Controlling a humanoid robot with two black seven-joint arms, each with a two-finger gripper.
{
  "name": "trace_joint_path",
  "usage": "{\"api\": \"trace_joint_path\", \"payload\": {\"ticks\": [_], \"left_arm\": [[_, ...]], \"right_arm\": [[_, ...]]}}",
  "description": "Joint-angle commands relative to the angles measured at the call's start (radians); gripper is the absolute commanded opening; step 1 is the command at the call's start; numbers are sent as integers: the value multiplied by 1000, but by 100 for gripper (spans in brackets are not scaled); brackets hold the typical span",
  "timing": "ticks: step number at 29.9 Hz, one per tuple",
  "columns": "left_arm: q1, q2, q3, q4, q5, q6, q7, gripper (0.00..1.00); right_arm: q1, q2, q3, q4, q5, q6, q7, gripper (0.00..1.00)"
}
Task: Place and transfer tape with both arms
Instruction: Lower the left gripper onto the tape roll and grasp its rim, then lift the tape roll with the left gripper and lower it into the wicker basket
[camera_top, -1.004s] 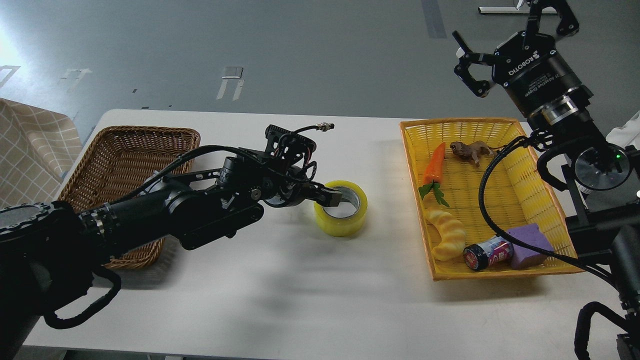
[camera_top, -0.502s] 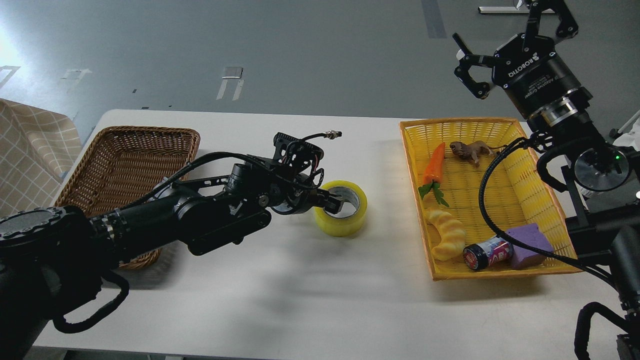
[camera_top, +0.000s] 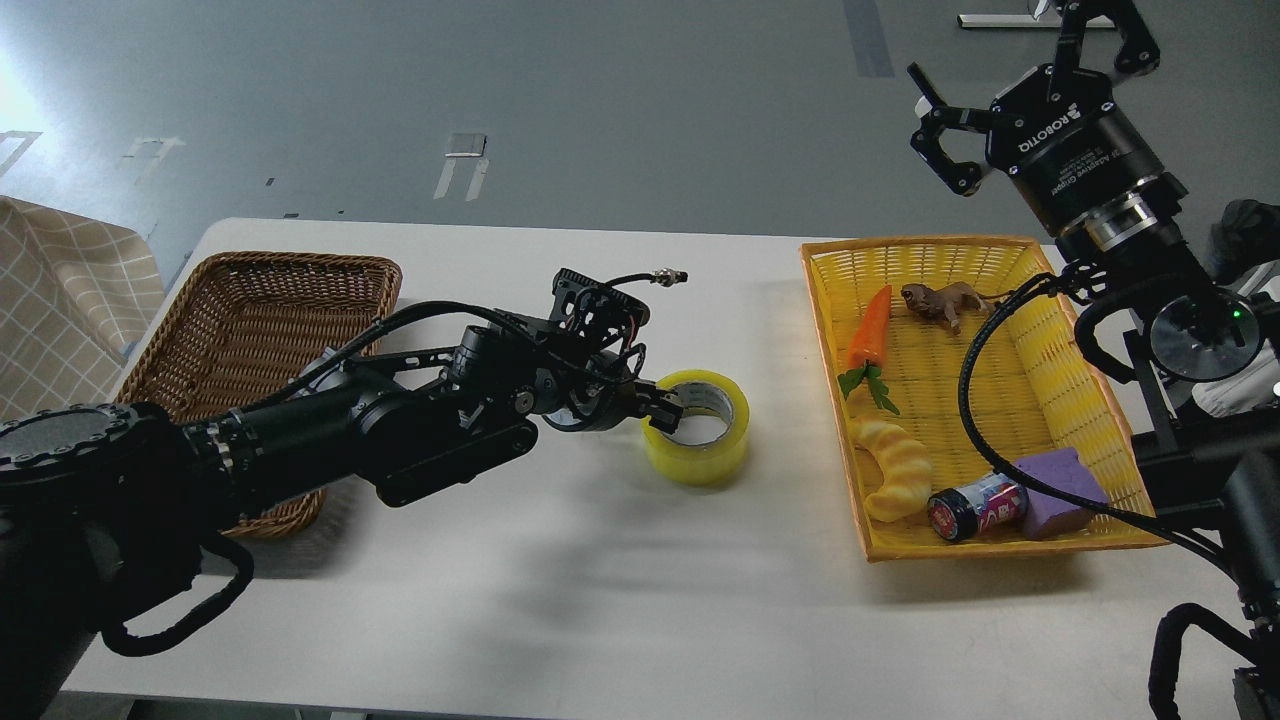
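Note:
The tape, a thick yellow roll with a pale core, lies flat on the white table near its middle. My left gripper reaches in from the left and sits at the roll's left rim, with a dark fingertip over the edge of the core hole. Its fingers cannot be told apart, so I cannot tell whether they grip the rim. My right gripper is open and empty, raised high at the top right, above the far end of the yellow basket.
A brown wicker basket stands at the table's left, partly behind my left arm. A yellow basket at the right holds a carrot, a bread-like toy, a can, a purple block and a brown animal toy.
My left gripper has pushed further right to the roll's rim, and the tape has shifted a little to the right and toward me. The right arm has barely moved.

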Motion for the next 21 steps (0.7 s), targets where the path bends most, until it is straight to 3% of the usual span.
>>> {"api": "trace_joint_path", "payload": {"ticks": [1, 11, 21], "left_arm": [[-23, 9, 4, 1, 5, 0, -9, 0], [-116, 90, -1, -13, -3, 0, -18, 0], [-238, 268, 1, -16, -11, 0, -67, 0]], "right_arm": [[0, 0, 1, 1, 0, 0, 0, 100], [0, 0, 4, 0, 0, 0, 0, 100], [-2, 2, 4, 1, 2, 0, 0, 100]]}}
